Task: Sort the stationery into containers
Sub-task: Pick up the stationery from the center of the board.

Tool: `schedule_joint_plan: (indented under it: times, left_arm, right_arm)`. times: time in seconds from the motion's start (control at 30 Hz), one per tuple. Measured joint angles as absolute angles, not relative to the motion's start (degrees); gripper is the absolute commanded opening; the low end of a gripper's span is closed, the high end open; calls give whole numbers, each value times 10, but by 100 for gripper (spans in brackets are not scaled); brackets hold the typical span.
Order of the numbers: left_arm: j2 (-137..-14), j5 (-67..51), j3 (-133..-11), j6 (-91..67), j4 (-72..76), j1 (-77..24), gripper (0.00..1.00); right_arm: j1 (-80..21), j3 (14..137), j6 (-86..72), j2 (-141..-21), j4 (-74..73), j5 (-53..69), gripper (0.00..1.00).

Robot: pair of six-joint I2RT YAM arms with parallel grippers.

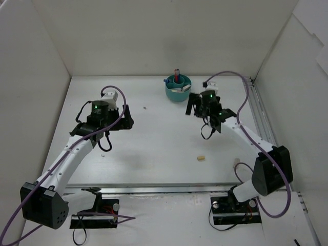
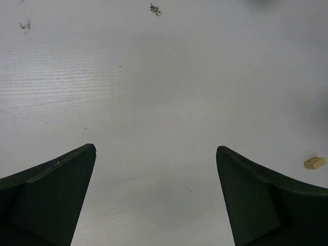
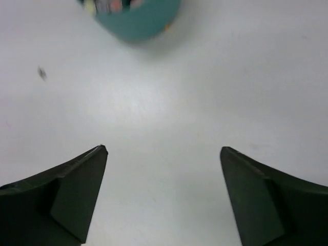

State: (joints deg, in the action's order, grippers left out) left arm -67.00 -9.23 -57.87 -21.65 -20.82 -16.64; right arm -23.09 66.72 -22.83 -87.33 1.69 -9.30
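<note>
The teal organiser cup (image 1: 177, 90) stands at the back middle of the table with a red pen (image 1: 176, 72) and other stationery upright in it. Its lower wall shows blurred at the top of the right wrist view (image 3: 138, 20). A cream eraser block (image 1: 201, 158) lies alone on the table at the front middle; it also shows at the right edge of the left wrist view (image 2: 314, 162). My right gripper (image 1: 193, 110) (image 3: 163, 149) is open and empty, just right of and in front of the cup. My left gripper (image 1: 126, 120) (image 2: 156, 147) is open and empty over bare table at the left.
A small white piece (image 1: 237, 163) lies near the right arm's purple cable. Dark specks mark the table (image 1: 145, 108) (image 2: 154, 8) (image 3: 42, 73). White walls enclose the table (image 1: 154, 169) on three sides; a metal rail (image 1: 260, 115) runs along the right edge.
</note>
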Motion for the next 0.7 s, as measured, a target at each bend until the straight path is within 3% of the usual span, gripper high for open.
schedule_joint_plan:
  times: [0.33, 0.43, 0.57, 0.7]
  left_arm:
    - [-648, -107, -540, -217, -197, -193, 100]
    - [-641, -107, -529, -217, -194, -200, 100]
    - [-636, -105, -518, -217, -194, -207, 100]
    - [-630, -102, -515, -218, -195, -211, 100]
  right_arm:
    - [-303, 423, -285, -784, -131, -20, 98]
    - [-324, 407, -304, -780, -141, -19, 96]
    - [-349, 407, -327, -781, -142, -22, 85]
    - [-371, 407, -365, -789, -161, -43, 83]
